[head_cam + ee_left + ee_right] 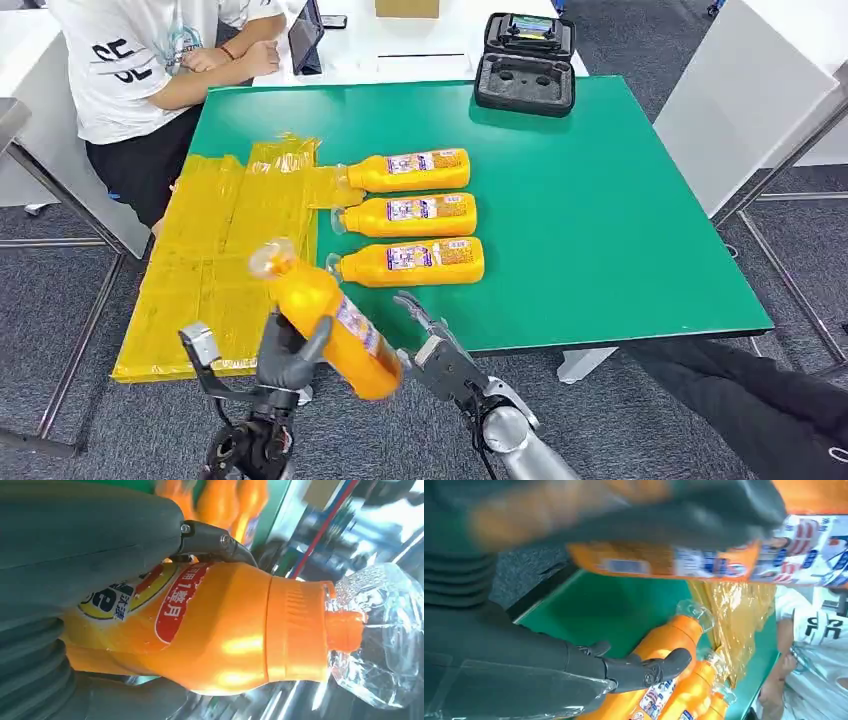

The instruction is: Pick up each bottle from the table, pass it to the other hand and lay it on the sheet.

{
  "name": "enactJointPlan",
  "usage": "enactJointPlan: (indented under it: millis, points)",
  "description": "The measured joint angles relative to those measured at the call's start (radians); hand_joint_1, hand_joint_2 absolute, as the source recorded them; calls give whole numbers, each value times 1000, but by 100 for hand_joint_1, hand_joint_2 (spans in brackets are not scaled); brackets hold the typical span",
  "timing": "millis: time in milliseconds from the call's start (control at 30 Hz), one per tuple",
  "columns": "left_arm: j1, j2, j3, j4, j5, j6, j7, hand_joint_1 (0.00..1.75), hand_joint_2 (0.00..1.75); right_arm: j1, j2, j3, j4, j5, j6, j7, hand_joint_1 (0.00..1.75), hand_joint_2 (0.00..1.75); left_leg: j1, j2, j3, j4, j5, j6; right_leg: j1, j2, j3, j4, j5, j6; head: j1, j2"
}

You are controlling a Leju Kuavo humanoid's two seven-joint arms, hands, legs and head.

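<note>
The left hand [290, 350] holds an orange bottle [335, 325] up in the air at the near edge of the green counter [600, 220], above the near right part of the yellow sheet [215, 260]; the bottle tilts, its clear cap toward the far left and its base toward the near right; in the left wrist view the fingers [215, 540] are wrapped around the labelled body of the bottle [225, 630], grasping it, with the clear cap sticking out past the orange neck.

The right hand [435, 345] is just beside the base of the held bottle, on its right; its fingers [415, 310] are spread and released, holding nothing; in the right wrist view one dark finger [644, 670] reaches out in front of the bottles lying on the counter, and the held bottle [664, 560] passes close overhead, blurred; whether the hand touches that base I cannot tell.

Three more orange bottles lie on their sides on the counter, side by side, caps to the left, just right of the sheet: a far bottle [410, 170], a middle bottle [410, 214] and a near bottle [412, 262]; the far one's cap reaches onto the sheet's edge.

A black case [525, 62] stands open at the far edge of the counter; a person in a white shirt [130, 60] sits at the far left, arms resting on a white table.
</note>
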Motion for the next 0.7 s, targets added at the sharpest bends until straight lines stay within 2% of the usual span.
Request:
enactJointPlan:
  millis: [100, 267, 500, 700]
  points:
    - [-2, 5, 20, -8, -8, 14, -10, 175, 175, 2, 0, -3, -6, -2, 4, 0, 0, 0, 0, 0, 0, 0, 0, 0, 0, 0, 0, 0, 0, 0, 0, 0]
    - [-27, 16, 95, -63, -104, 140, -66, 175, 175, 2, 0, -5, -9, -19, 15, 0, 0, 0, 0, 0, 0, 0, 0, 0, 0, 0, 0, 0, 0, 0, 0, 0]
    - [-58, 30, 166, -135, -148, 171, -64, 173, 175, 2, 0, -6, -9, -25, 17, -2, 0, 0, 0, 0, 0, 0, 0, 0, 0, 0, 0, 0, 0, 0, 0, 0]
    - [-135, 55, 213, -174, -343, 357, -105, 175, 175, 0, 0, -5, -8, -50, 19, -16, 0, 0, 0, 0, 0, 0, 1, 0, 0, 0, 0, 0, 0, 0, 0, 0]
